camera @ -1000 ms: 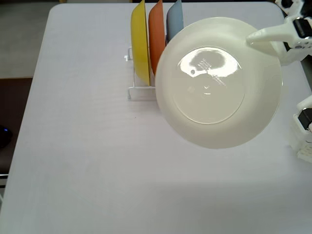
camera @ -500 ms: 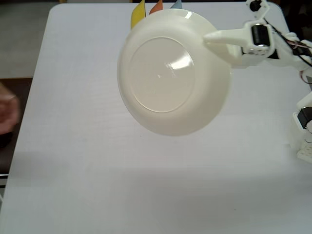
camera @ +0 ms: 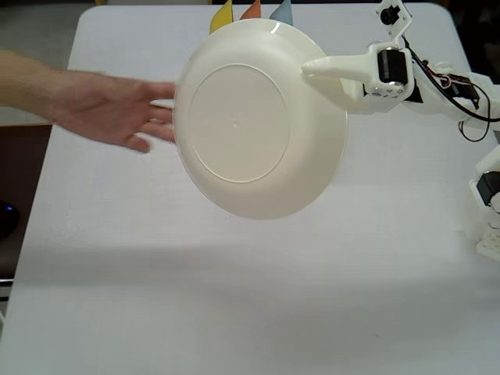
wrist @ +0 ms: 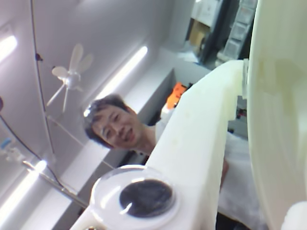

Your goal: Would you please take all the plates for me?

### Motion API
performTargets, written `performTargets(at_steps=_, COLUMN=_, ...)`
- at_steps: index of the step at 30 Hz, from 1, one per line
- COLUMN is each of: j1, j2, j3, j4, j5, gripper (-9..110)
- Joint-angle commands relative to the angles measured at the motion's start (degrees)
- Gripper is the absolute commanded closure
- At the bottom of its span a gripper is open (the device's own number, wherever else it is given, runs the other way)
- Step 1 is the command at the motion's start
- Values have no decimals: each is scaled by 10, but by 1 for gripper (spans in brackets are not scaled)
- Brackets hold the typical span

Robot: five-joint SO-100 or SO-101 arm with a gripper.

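Observation:
In the fixed view my gripper (camera: pixel 309 72) is shut on the right rim of the cream-white plate (camera: pixel 250 125). The plate hangs well above the table with its underside facing the camera. Above its top edge peek the tips of the yellow plate (camera: pixel 223 17), the orange plate (camera: pixel 251 11) and the light blue plate (camera: pixel 282 12); the rest of them is hidden. In the wrist view the cream plate (wrist: pixel 280 120) fills the right side beside my white finger (wrist: pixel 201 139).
A person's hand (camera: pixel 109 105) reaches in from the left, its fingers at the held plate's left rim. The white table (camera: pixel 234 297) lies below. My arm's base (camera: pixel 488 195) stands at the right edge. The wrist view looks up at a person's face (wrist: pixel 115 127) and a ceiling fan (wrist: pixel 72 76).
My arm has carried the cream plate further left, across the view of the rack. A person's hand has come in from the left up to the plate's rim.

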State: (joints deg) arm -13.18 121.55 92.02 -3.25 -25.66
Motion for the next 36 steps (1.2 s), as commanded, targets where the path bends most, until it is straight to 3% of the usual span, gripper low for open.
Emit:
performTargets(at_steps=1, j1=4, j2=9, j3=-14, j4=-19, j5=-4, gripper=102)
performTargets(at_steps=10, j1=9, j2=11, j3=-2, j4=-18, j5=-4, gripper=100)
performTargets(at_steps=17, j1=14, j2=21, j3=0, j4=10, j5=-77, gripper=65)
performTargets(at_steps=20, j1=18, j2=27, j3=0, j4=10, j5=-89, gripper=59)
performTargets(at_steps=25, j1=18, j2=48, j3=0, j4=43, j5=-97, gripper=60)
performTargets(at_steps=30, j1=66, j2=90, j3=0, j4=178, j5=-72, gripper=63)
performTargets(at_steps=36, j1=182, j2=74, j3=1, j4=305, j5=-17, gripper=79)
